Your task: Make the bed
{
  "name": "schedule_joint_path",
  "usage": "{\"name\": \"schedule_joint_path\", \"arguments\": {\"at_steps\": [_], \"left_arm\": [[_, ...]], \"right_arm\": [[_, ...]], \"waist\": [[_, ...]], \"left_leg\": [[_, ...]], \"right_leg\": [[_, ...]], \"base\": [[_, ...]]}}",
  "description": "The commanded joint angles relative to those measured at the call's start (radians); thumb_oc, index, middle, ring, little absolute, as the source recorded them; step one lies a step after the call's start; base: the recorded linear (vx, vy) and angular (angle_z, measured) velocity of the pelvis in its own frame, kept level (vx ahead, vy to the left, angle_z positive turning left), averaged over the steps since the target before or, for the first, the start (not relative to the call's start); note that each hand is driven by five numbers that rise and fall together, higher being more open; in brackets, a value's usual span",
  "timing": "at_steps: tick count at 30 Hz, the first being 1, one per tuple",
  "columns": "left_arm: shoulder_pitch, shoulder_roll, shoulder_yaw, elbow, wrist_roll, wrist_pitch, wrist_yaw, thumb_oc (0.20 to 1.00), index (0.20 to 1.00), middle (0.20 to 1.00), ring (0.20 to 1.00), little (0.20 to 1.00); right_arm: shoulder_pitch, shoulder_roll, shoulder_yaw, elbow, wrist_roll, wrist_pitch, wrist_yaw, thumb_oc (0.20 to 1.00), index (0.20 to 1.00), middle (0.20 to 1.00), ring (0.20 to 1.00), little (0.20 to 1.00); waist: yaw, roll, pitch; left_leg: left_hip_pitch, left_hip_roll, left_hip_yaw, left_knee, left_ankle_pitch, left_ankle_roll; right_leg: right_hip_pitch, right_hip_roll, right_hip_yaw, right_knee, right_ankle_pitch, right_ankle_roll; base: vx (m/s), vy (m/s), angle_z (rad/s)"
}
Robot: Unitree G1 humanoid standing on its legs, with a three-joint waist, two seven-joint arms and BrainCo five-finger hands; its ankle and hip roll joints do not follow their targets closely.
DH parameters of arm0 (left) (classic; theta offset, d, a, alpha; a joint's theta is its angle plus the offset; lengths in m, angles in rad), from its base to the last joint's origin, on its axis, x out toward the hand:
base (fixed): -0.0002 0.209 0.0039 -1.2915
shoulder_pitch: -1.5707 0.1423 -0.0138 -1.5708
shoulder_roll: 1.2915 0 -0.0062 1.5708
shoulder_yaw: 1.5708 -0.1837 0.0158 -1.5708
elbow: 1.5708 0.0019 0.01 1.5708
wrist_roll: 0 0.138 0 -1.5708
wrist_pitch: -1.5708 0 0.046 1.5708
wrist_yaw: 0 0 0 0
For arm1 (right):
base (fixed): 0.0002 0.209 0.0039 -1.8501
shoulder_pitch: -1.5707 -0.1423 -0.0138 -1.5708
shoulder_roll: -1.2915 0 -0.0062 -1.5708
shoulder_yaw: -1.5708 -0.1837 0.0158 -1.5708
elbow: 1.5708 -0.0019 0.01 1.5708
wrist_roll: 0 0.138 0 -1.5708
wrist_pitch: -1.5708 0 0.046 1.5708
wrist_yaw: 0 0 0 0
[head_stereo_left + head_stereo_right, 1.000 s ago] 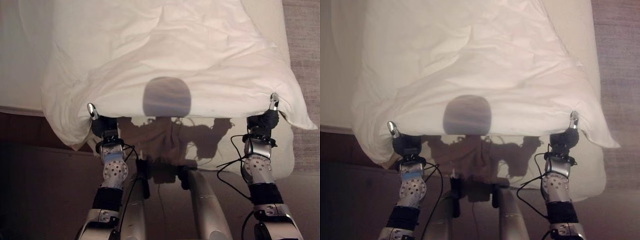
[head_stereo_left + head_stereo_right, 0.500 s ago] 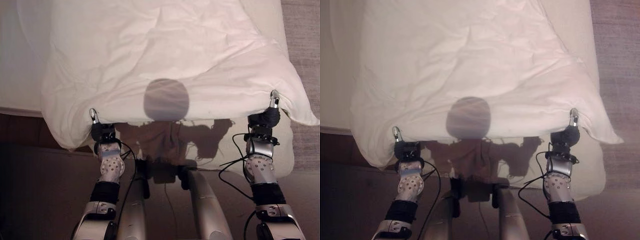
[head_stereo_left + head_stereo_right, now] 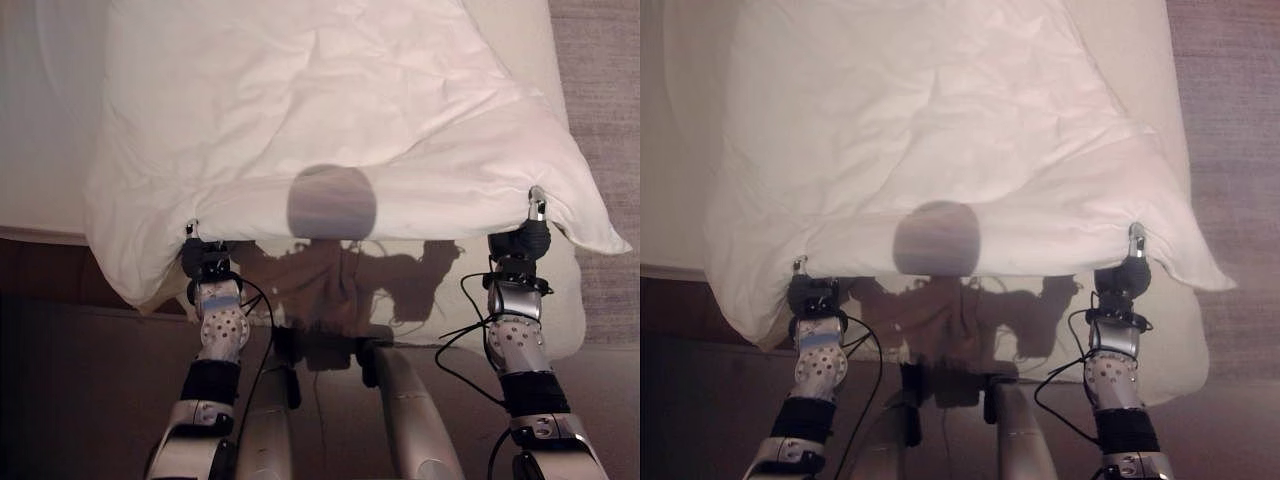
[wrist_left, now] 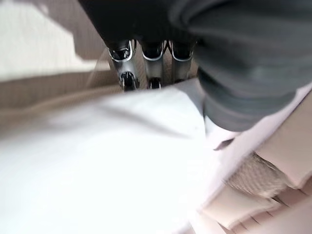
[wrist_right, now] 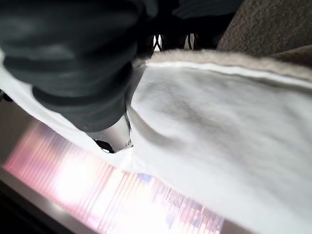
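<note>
Bed: a wide bed with a pale cream mattress (image 3: 40, 120) stretches away beyond both of your hands, and its bare near edge shows to the outside of your left hand.

Duvet: a large, white, puffy, rumpled duvet (image 3: 330, 110) lies over most of the mattress. Its near hem hangs in the air between your two hands, lifted clear of the foot of the bed, and its far part rests on the mattress well beyond them.

Handling: judge it as light, soft and limp. It will sag in the middle between your hands, billow if you move fast, and fold on itself if one side lags. The cover looks smooth, so a loose pinch could slip.

Where to hold: the near corners, one per hand, are the right places. Keep your hands well apart so the hem stays taut.

Right hand (image 3: 535, 228): it is at the duvet's near right corner, with the corner flap falling just outside it. In the right wrist view the thumb (image 5: 114, 141) presses the white cloth against the curled fingers, so it is clamped on the duvet.

Left hand (image 3: 198, 256): it is at the near left corner, where the cloth droops lowest just outside it. In the left wrist view the fingers (image 4: 127, 78) are closing over the hem, not yet gripping the duvet.
</note>
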Motion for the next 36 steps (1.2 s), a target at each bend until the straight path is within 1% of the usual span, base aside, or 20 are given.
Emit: {"name": "schedule_joint_path", "arguments": {"at_steps": [1,2,6,9,11,12,13,14,15,16,17,20,21,23,24,26,28,29,30,36], "left_arm": [[0.024,0.032,0.015,-0.098,0.05,-0.087,-0.111,0.2,0.2,0.2,0.2,0.2],[0.034,0.022,0.013,-0.12,0.048,-0.093,-0.119,0.2,0.2,0.2,0.2,0.2],[0.076,0.026,0.004,-0.21,0.071,-0.098,-0.132,0.2,0.2,0.2,0.2,0.2],[0.087,0.044,0.0,-0.27,0.084,-0.117,-0.127,0.2,0.2,0.2,0.2,0.2],[0.081,0.045,-0.013,-0.302,0.086,-0.124,-0.126,0.2,0.2,0.2,0.2,0.2],[0.075,0.053,-0.029,-0.309,0.095,-0.115,-0.128,0.2,0.2,0.2,0.2,0.2],[0.055,0.066,-0.054,-0.3,0.091,-0.103,-0.138,0.2,0.2,0.2,0.2,0.2],[0.052,0.068,-0.054,-0.298,0.09,-0.103,-0.14,0.2,0.2,0.2,0.2,0.2],[0.03,0.088,-0.082,-0.302,0.096,-0.09,-0.16,0.2,0.2,0.2,0.2,0.2],[0.029,0.089,-0.082,-0.301,0.095,-0.09,-0.161,0.2,0.2,0.2,0.2,0.2],[0.028,0.084,-0.096,-0.284,0.08,-0.084,-0.179,0.2,0.2,0.2,0.2,0.2],[0.033,0.081,-0.118,-0.244,0.067,-0.067,-0.187,0.2,0.2,0.2,0.2,0.2],[0.038,0.088,-0.123,-0.242,0.073,-0.056,-0.19,0.2,0.2,0.2,0.2,0.2],[0.053,0.092,-0.13,-0.241,0.083,-0.04,-0.19,0.2,0.2,0.2,0.2,0.2],[0.083,0.091,-0.112,-0.252,0.105,-0.025,-0.181,0.2,0.2,0.2,0.2,0.2],[0.103,0.082,-0.113,-0.279,0.123,-0.011,-0.173,0.2,0.2,0.2,0.2,0.2],[0.114,0.076,-0.114,-0.294,0.141,0.0,-0.16,0.2,0.2,0.2,0.2,0.2],[0.115,0.075,-0.114,-0.295,0.141,0.0,-0.159,0.2,0.2,0.2,0.2,0.2],[0.128,0.073,-0.122,-0.304,0.154,0.006,-0.152,0.2,0.2,0.2,0.2,0.2],[0.186,0.013,-0.115,-0.317,0.133,-0.006,-0.137,0.2,0.2,0.2,0.2,0.2]], "right_arm": [[0.057,0.001,-0.024,-0.059,-0.021,-0.036,0.039,0.2,0.2,0.2,0.2,0.2],[0.059,0.004,-0.02,-0.046,-0.014,-0.033,0.045,0.2,0.2,0.2,0.2,0.2],[0.073,0.02,0.003,-0.044,0.005,-0.041,0.047,0.2,0.2,0.2,0.2,0.2],[0.08,0.028,0.016,-0.029,0.029,-0.042,0.037,0.2,0.2,0.2,0.2,0.2],[0.089,0.032,0.023,-0.034,0.034,-0.046,0.029,0.2,0.2,0.2,0.2,0.2],[0.089,0.033,0.03,-0.037,0.03,-0.045,0.024,0.2,0.2,0.2,0.2,0.2],[0.093,0.031,0.037,-0.034,0.012,-0.041,0.01,0.2,0.2,0.2,0.2,0.2],[0.091,0.032,0.036,-0.035,0.011,-0.041,0.008,0.2,0.2,0.2,0.2,0.2],[0.11,0.027,0.021,-0.037,0.005,-0.034,0.012,0.2,0.2,0.2,0.2,0.2],[0.109,0.028,0.021,-0.037,0.005,-0.034,0.012,0.2,0.2,0.2,0.2,0.2],[0.127,0.027,0.019,-0.033,0.0,-0.023,0.014,0.2,0.2,0.2,0.2,0.2],[0.158,0.061,0.016,-0.026,0.0,-0.014,0.02,0.2,0.2,0.2,0.2,0.2],[0.162,0.068,0.016,-0.021,0.0,-0.012,0.023,0.2,0.2,0.2,0.2,0.2],[0.161,0.069,0.018,-0.003,0.001,-0.007,0.021,0.2,0.2,0.2,0.2,0.2],[0.158,0.066,0.028,0.011,-0.009,0.007,0.023,0.2,0.2,0.2,0.2,0.2],[0.164,0.062,0.039,0.015,-0.013,0.015,0.023,0.2,0.2,0.2,0.2,0.2],[0.18,0.06,0.038,0.02,-0.013,0.014,0.027,0.2,0.2,0.2,0.2,0.2],[0.181,0.06,0.039,0.02,-0.013,0.014,0.027,0.2,0.2,0.2,0.2,0.2],[0.196,0.056,0.042,0.022,-0.015,0.014,0.036,0.2,0.2,0.2,0.2,0.2],[0.194,0.032,0.047,0.049,-0.043,0.018,0.03,0.2,0.2,0.2,0.2,0.2]], "waist": [[-0.018,-0.031,-0.071],[-0.012,-0.04,-0.068],[-0.004,-0.076,-0.058],[0.011,-0.097,-0.051],[0.012,-0.087,-0.048],[0.016,-0.077,-0.045],[0.014,-0.077,-0.035],[0.014,-0.079,-0.039],[-0.01,-0.081,-0.033],[-0.012,-0.082,-0.036],[-0.024,-0.074,-0.037],[-0.046,-0.04,-0.053],[-0.057,-0.028,-0.059],[-0.06,-0.016,-0.062],[-0.055,-0.007,-0.055],[-0.053,-0.009,-0.05],[-0.064,-0.017,-0.058],[-0.064,-0.019,-0.057],[-0.062,-0.021,-0.067],[-0.036,0.013,-0.112]], "left_leg": [[-0.022,-0.062,-0.105,0.04,0.006,0.005],[-0.025,-0.071,-0.137,0.042,0.003,0.003],[0.016,0.026,-0.227,0.02,0.002,0.009],[0.047,0.118,-0.319,-0.053,0.054,-0.004],[0.066,0.173,-0.299,-0.133,0.104,-0.021],[0.076,0.17,-0.288,-0.143,0.094,-0.026],[0.058,0.132,-0.256,-0.086,0.026,-0.028],[0.042,0.127,-0.257,-0.071,0.023,-0.026],[-0.01,0.049,-0.188,0.084,-0.078,-0.017],[-0.023,0.044,-0.189,0.097,-0.079,-0.014],[-0.042,0.004,-0.179,0.171,-0.123,-0.004],[-0.068,-0.083,-0.157,0.263,-0.188,0.055],[-0.058,-0.109,-0.163,0.257,-0.19,0.068],[-0.041,-0.123,-0.163,0.238,-0.186,0.081],[0.01,-0.146,-0.132,0.176,-0.156,0.09],[0.054,-0.171,-0.102,0.091,-0.123,0.099],[0.092,-0.202,-0.099,0.016,-0.094,0.096],[0.098,-0.204,-0.098,0.009,-0.092,0.096],[0.115,-0.221,-0.085,-0.03,-0.071,0.101],[0.11,-0.204,-0.037,-0.043,-0.062,0.112]], "right_leg": [[0.086,0.043,0.033,-0.23,0.177,0.093],[0.088,0.045,0.033,-0.231,0.181,0.09],[0.091,0.04,0.05,-0.201,0.159,0.091],[0.066,0.041,0.092,-0.163,0.154,0.106],[0.055,0.025,0.102,-0.145,0.149,0.121],[0.045,0.01,0.1,-0.143,0.159,0.138],[0.04,-0.039,0.118,-0.164,0.21,0.186],[0.033,-0.041,0.122,-0.169,0.218,0.189],[0.097,-0.134,0.134,-0.275,0.309,0.243],[0.095,-0.138,0.134,-0.284,0.318,0.247],[0.138,-0.175,0.171,-0.346,0.373,0.25],[0.207,-0.253,0.215,-0.428,0.448,0.199],[0.213,-0.248,0.249,-0.443,0.476,0.188],[0.209,-0.226,0.247,-0.433,0.452,0.176],[0.167,-0.109,0.178,-0.338,0.324,0.148],[0.107,0.045,0.1,-0.135,0.218,0.125],[0.104,0.124,0.108,-0.075,0.168,0.118],[0.106,0.123,0.11,-0.072,0.165,0.118],[0.122,0.166,0.088,-0.048,0.14,0.103],[0.214,0.136,0.133,-0.239,0.161,0.075]], "base": [[-0.06,-0.134,0.16],[-0.05,-0.05,0.12],[-0.02,0.039,0.05],[-0.05,0.255,-0.11],[-0.05,0.458,0.05],[-0.12,0.735,0.01],[-0.11,0.56,-0.04],[-0.1,0.815,0.09],[-0.05,0.472,0.25],[0.0,0.662,0.52],[0.04,0.492,0.46],[0.12,0.745,0.25],[0.12,0.536,0.08],[0.05,0.431,0.02],[-0.04,0.471,-0.17],[-0.07,0.47,-0.5],[-0.04,0.197,-0.34],[-0.03,0.163,0.22],[-0.03,0.132,0.36],[-0.02,0.01,-0.28]]}}
